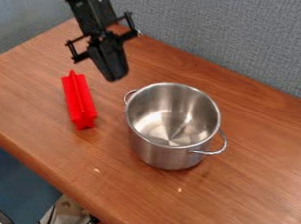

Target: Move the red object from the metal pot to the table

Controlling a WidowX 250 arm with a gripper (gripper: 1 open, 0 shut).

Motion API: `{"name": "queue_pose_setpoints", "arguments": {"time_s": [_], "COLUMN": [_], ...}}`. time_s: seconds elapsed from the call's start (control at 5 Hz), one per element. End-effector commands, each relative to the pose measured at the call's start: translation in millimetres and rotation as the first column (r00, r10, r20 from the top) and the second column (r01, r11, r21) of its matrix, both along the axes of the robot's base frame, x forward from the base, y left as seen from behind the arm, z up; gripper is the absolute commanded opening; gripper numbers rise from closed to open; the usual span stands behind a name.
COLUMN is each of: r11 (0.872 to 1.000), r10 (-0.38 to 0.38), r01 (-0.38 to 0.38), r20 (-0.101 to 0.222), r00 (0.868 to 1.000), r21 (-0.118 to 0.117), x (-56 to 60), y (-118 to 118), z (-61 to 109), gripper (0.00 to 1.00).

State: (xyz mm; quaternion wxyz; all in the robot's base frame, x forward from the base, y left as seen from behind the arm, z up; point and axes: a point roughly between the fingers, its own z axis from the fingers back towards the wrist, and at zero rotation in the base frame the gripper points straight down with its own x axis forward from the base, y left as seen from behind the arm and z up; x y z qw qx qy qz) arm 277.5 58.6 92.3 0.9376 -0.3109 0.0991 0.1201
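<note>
- While the tool (112,66) hangs shut and empty, the red bar (79,100) lies below-left on the surface (32,123).
- Bar's long axis runs front-to-back, beside the empty pot (173,125).

Count taken. One bench (248,168), reddish-brown wood grain. One metal pot (173,126) on it, round, shiny, no lid. Pot loop handles: two, one at left rim, one at lower right rim. One red object (79,100), long bright bar, on bench beside pot. Inside pot: nothing seen but bare steel. One robot arm, dark, bearing one claw (112,65). Blue-grey wall behind: one.
</note>
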Motion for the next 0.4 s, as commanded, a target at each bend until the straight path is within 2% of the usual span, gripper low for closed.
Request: {"name": "queue_pose_setpoints", "arguments": {"time_s": [0.0,0.2], "r11": [0.999,0.999], "r10": [-0.019,-0.009], "r01": [0.017,0.005], "r20": [0.075,0.095], "r00": [0.997,0.995], "r21": [0.039,0.045], "x": [3.6,11.0], "y": [0.2,7.0], "z": [13.0,9.8], "gripper": [0.00,0.00]}}
